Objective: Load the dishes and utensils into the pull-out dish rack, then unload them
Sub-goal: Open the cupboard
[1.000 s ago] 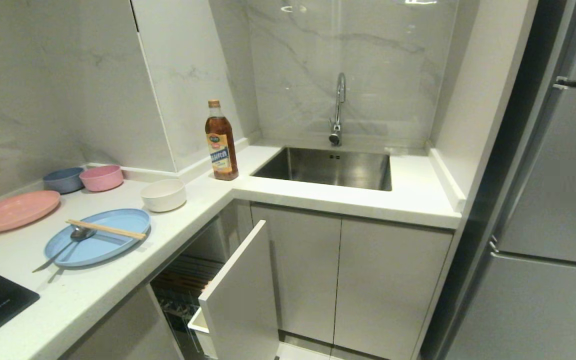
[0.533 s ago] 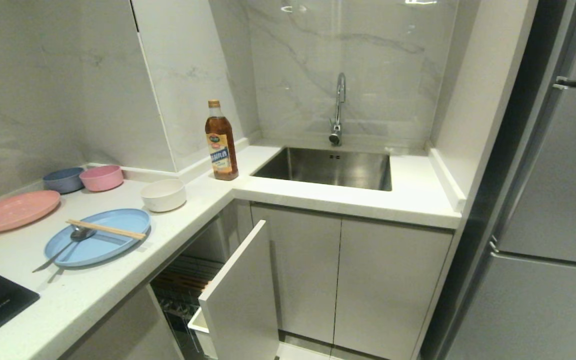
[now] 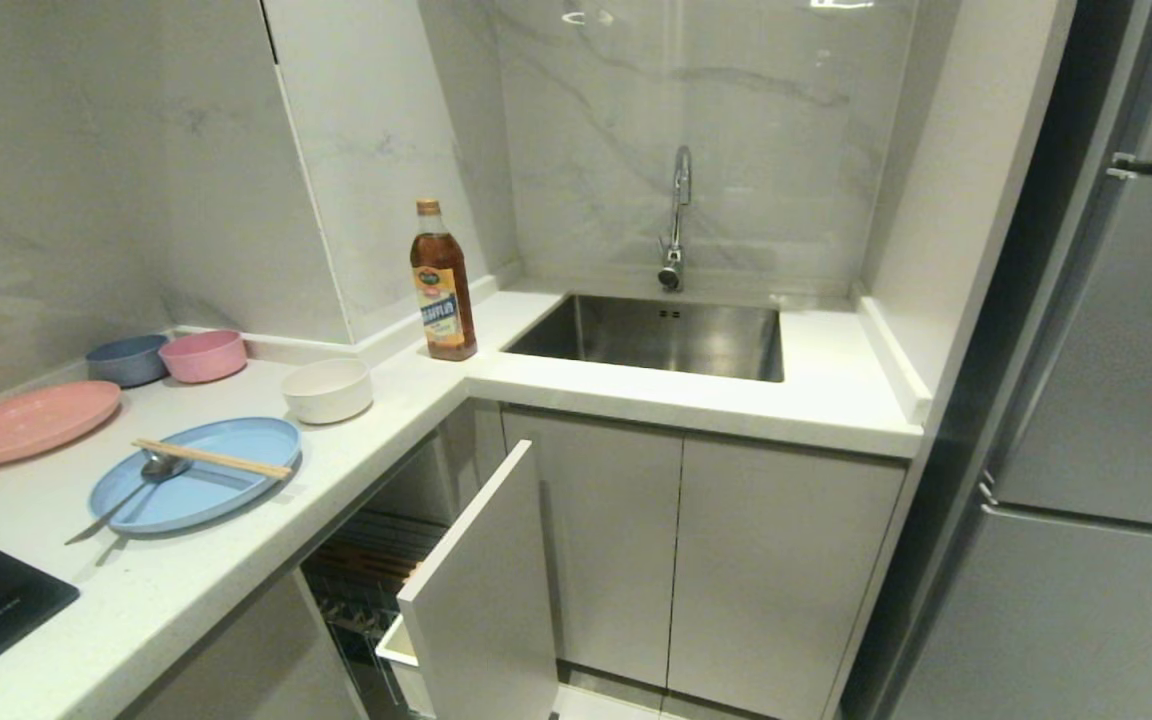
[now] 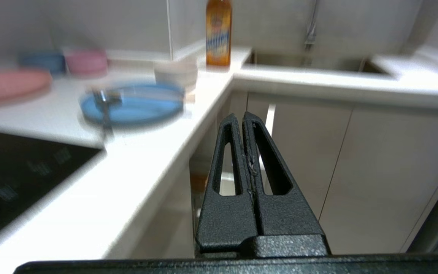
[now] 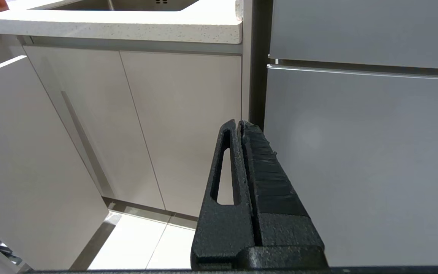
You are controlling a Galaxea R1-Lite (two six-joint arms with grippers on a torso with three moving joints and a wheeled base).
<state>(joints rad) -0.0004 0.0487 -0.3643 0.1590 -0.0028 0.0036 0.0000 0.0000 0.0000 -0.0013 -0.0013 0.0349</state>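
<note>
The left gripper [image 4: 243,118] is seen clenched on nothing, its fingers pressed flat together, hanging below counter level in front of the cabinet. Ahead of it and higher, on the white countertop [image 3: 236,560], the light-blue oval plate [image 3: 226,470] is laid flat, with the wooden chopsticks [image 3: 211,458] resting across it and the metal spoon [image 3: 141,480] lying in it, handle overhanging the near rim. Just beyond the plate, further from the gripper, the cream-white bowl [image 3: 328,390] is set upright. Nearer the gripper and lower, the pull-out dish rack [image 3: 376,570] is drawn open behind its pale front panel [image 3: 486,600]; no dishes can be made out in the part of it that shows.

The right gripper [image 5: 238,122] is likewise closed and empty, parked low before the cabinet doors and the fridge.

The plate is judged light, stiff and matte, best pinched at its raised rim. The bowl's wall could be taken over its lip. The chopsticks are thin and likely to roll; the spoon is probably slippery and is best taken by the handle.
</note>
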